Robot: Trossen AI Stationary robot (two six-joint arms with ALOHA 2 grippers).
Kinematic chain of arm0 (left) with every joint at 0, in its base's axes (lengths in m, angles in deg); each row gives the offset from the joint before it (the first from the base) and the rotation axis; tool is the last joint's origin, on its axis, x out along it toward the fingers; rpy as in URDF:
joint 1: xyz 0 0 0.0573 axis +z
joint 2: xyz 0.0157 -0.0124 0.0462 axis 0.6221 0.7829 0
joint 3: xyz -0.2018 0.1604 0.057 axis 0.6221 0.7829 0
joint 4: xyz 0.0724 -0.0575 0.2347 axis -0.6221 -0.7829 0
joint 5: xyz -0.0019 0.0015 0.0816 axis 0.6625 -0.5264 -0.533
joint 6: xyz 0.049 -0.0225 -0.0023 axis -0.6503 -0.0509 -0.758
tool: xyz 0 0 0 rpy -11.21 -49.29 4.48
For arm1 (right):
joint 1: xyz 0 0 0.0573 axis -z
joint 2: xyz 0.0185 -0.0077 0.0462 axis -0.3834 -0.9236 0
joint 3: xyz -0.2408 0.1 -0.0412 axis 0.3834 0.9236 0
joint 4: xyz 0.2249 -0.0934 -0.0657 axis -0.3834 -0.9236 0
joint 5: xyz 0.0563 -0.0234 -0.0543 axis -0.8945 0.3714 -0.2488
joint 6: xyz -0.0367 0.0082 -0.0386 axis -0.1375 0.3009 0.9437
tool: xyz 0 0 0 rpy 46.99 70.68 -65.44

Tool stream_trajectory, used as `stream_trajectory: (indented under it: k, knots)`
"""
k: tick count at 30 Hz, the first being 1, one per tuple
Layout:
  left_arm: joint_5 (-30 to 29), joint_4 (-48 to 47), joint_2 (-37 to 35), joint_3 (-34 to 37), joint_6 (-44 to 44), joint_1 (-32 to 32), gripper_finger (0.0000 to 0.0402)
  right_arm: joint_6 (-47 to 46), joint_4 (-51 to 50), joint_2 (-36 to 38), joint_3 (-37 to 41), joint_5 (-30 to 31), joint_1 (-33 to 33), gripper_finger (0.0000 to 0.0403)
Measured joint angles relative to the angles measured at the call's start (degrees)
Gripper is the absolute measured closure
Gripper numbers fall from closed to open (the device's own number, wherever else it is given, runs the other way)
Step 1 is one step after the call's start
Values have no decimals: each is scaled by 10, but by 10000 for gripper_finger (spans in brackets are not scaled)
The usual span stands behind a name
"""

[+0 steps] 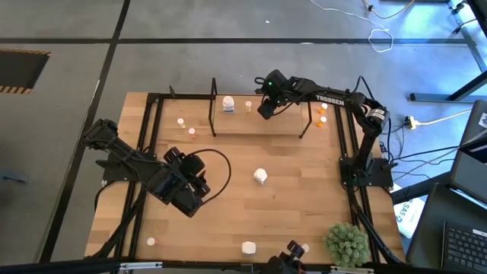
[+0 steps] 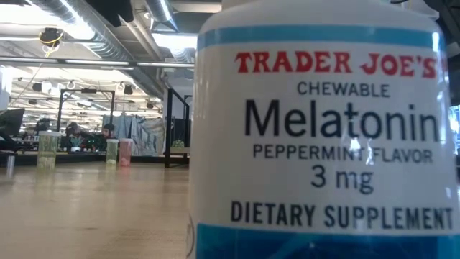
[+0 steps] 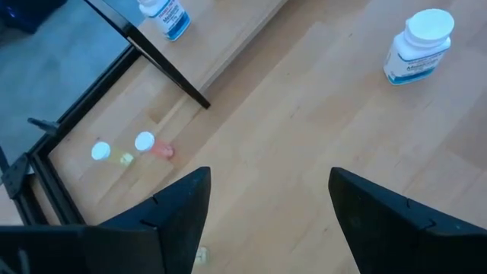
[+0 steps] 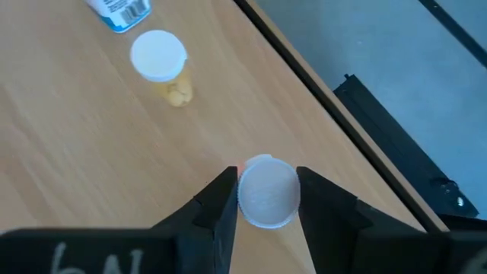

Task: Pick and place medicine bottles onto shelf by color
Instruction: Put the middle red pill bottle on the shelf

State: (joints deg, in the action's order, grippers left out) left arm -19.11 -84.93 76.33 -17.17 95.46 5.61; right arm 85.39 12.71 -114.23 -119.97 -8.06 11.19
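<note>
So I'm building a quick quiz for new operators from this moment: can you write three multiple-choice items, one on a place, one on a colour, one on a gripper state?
1. Where is the right gripper?
A. over the shelf
B. beside the plant
C. off the table

2. What colour is the cap of the bottle it holds?
A. black
B. white
C. green

3. How does the left gripper stand?
A. shut on a bottle
B. open and empty
C. out of view

Answers: 1 A, the high view puts it above the shelf's base. 2 B, the right wrist view shows a white cap between the fingers. 3 B, the left wrist view shows its fingers apart over bare wood.
</note>
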Motion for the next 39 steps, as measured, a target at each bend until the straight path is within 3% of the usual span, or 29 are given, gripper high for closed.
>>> stream_trajectory:
  k: [12,18,39]
  knots:
    - [2,1,0,0,0,0,139,3,-1,-11,0,1,-10,276]
    - [2,1,0,0,0,0,139,5,7,-20,0,36,-17,276]
    - [17,1,0,0,-1,0,139,1,10,-20,0,34,-17,276]
